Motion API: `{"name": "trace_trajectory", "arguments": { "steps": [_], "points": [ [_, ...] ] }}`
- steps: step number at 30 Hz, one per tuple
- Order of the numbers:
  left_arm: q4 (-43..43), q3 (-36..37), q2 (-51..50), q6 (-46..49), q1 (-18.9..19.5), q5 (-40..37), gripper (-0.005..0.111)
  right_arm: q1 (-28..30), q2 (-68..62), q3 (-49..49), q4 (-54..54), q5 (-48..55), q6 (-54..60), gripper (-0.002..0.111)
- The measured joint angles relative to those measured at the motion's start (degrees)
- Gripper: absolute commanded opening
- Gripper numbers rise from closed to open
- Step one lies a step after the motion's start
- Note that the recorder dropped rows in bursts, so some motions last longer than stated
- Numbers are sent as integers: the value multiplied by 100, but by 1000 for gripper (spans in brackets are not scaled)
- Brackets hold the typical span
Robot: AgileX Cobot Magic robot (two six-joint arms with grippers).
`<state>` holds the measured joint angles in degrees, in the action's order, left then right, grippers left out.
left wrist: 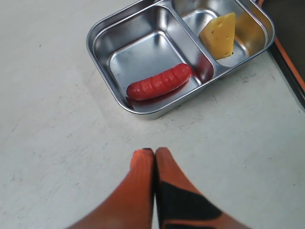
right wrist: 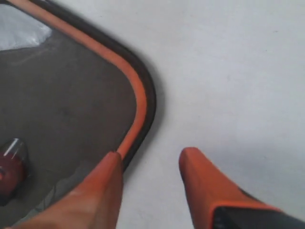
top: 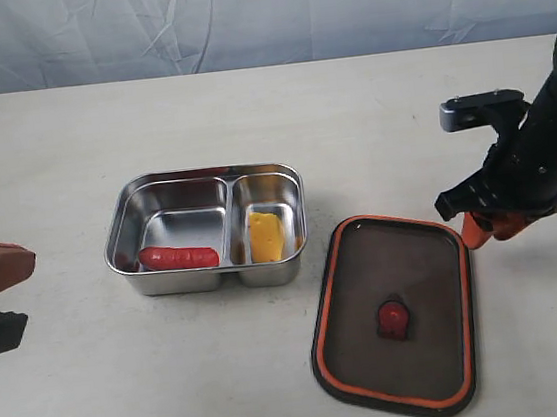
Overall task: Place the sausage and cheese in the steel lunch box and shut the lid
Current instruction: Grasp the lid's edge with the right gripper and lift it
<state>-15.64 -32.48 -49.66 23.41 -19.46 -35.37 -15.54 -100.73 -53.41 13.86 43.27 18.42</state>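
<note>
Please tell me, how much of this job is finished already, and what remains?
Done: the sausage lies in the larger compartment of the steel lunch box, the cheese in the smaller. In hand: the right pincer is open at the rim of the lid, not gripping it; the left pincer is shut. Left: the lid lies on the table beside the box and must go on.

No readable text, label or number appears anywhere.
</note>
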Motion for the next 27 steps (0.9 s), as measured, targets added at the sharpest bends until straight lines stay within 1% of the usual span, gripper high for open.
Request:
{"name": "trace_trajectory", "arguments": {
  "steps": [7,16,18,19,20,22,27],
  "points": [
    [0,0,0,0,0,0,0,-78,-401,0,219,-140,57,40],
    [0,0,0,0,0,0,0,-544,-742,-10,102,-435,112,39],
    [0,0,0,0,0,0,0,-596,-767,-21,14,-435,82,30],
    [0,0,0,0,0,0,0,-606,-789,-32,-7,-435,42,24],
    [0,0,0,0,0,0,0,-606,-803,-44,-47,-435,0,13],
    [0,0,0,0,0,0,0,-606,-806,-55,-156,-435,-43,-1],
    [-261,0,0,-25,0,0,0,-609,-816,-67,-295,-348,-106,0]
  ]
}}
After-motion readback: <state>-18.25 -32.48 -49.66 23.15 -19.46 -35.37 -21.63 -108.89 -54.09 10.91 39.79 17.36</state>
